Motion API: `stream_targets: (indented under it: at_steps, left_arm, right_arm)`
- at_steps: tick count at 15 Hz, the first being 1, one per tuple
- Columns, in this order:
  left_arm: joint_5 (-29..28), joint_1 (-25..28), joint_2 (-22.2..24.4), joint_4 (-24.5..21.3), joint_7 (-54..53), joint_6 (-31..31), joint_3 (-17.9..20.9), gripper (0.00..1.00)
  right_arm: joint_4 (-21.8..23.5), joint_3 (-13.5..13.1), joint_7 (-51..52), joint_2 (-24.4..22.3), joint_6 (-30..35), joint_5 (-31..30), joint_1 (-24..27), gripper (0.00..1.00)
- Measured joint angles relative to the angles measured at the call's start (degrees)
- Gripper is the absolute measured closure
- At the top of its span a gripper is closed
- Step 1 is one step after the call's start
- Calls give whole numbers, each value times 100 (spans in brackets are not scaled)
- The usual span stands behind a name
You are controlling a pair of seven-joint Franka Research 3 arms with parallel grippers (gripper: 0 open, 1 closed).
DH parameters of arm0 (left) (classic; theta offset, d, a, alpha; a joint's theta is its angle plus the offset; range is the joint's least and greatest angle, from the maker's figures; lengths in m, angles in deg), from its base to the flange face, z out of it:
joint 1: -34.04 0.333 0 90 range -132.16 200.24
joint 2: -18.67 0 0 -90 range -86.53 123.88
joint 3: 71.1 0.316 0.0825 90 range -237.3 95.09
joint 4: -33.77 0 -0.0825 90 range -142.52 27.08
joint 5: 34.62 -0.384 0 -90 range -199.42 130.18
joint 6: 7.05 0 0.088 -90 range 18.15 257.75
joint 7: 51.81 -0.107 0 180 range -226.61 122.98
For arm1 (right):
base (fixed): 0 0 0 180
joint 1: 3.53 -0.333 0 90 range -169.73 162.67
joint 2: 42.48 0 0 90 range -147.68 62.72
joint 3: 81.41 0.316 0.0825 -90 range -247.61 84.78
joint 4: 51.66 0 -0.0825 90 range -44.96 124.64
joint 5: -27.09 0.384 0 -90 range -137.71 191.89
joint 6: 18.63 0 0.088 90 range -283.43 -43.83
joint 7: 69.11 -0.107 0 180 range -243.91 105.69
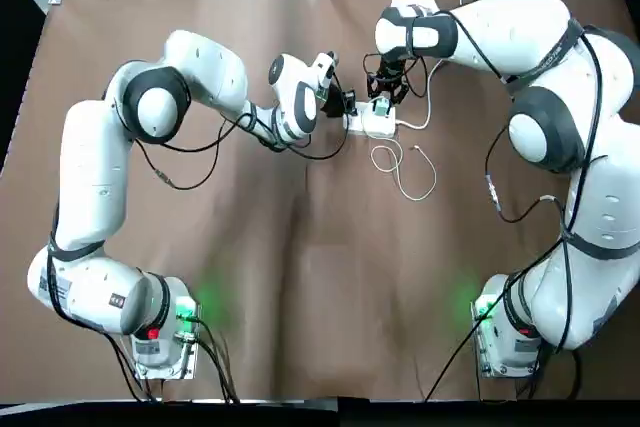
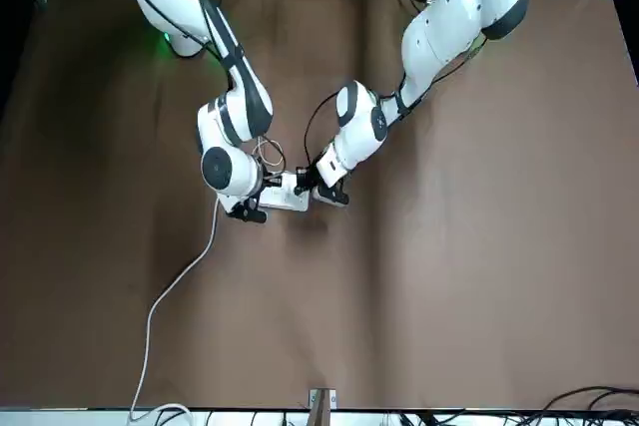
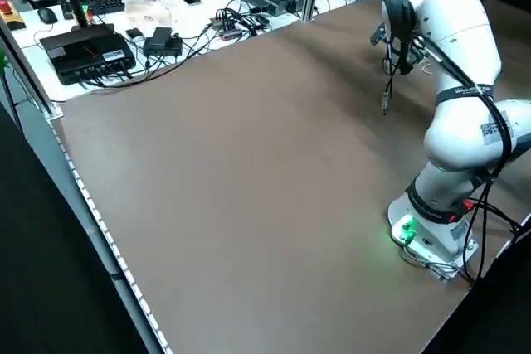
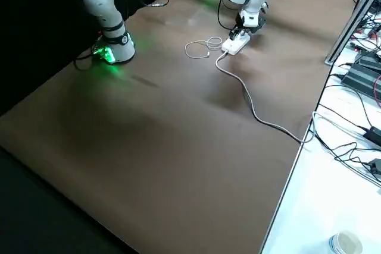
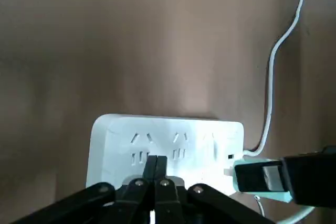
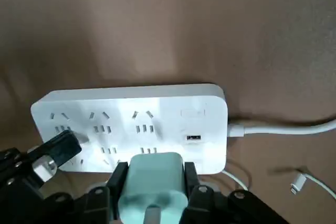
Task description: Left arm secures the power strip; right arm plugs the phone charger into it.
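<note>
At the left, my left arm reaches far across the brown-covered table, and my left gripper is low over the left part of the white power strip. Its jaws are clenched together, with the tips at the socketed face; I cannot tell whether they press on it. The strip lies at the far middle of the table, socket face up.

Next to the right, my right gripper is near the strip's right part, close beside my left gripper. Its jaws grasp the teal-green phone charger, one finger on each side. The charger is at the strip, toward the end with the USB port. I cannot tell whether its prongs are seated in a socket.

From the strip's right end, the thick white cord leaves and runs to the far side. Nearer and to the right, the thin white cable lies in loose loops on the table, with a small white connector at its free end.
</note>
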Motion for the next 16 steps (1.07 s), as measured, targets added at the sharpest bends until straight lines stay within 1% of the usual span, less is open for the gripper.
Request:
stream_targets:
  at_steps: [10,16]
  left_arm:
    - [0,0,0,0,0,0,1,99]
    - [0,0,0,0,0,0,1,99]
  right_arm:
    - [0,3,-95,118,-195,0,-124,52]
    - [0,1,-105,140,-203,-1,-135,52]
